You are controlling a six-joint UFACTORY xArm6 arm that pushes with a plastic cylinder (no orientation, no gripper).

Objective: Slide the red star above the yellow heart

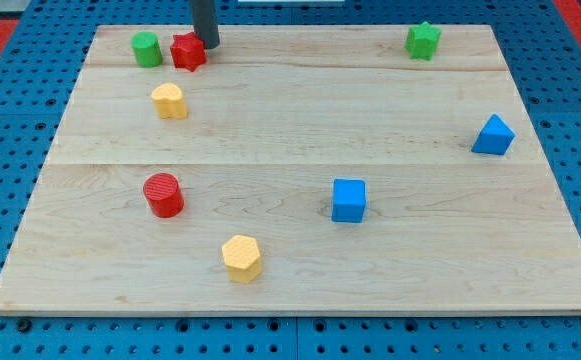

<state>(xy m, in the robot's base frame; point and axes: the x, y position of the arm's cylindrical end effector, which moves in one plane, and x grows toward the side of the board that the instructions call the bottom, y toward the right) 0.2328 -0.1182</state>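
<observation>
The red star [187,52] lies near the board's top left, just right of a green cylinder [147,49]. The yellow heart [169,101] lies below it, slightly to the left, with a small gap between them. My tip [206,43] comes down from the view's top and rests against the red star's upper right side.
A red cylinder [163,195] sits at the left middle. A yellow hexagon [242,258] lies near the bottom. A blue cube [349,200] is at the centre right, a blue triangular block [493,135] at the right edge, a green star [423,41] at the top right.
</observation>
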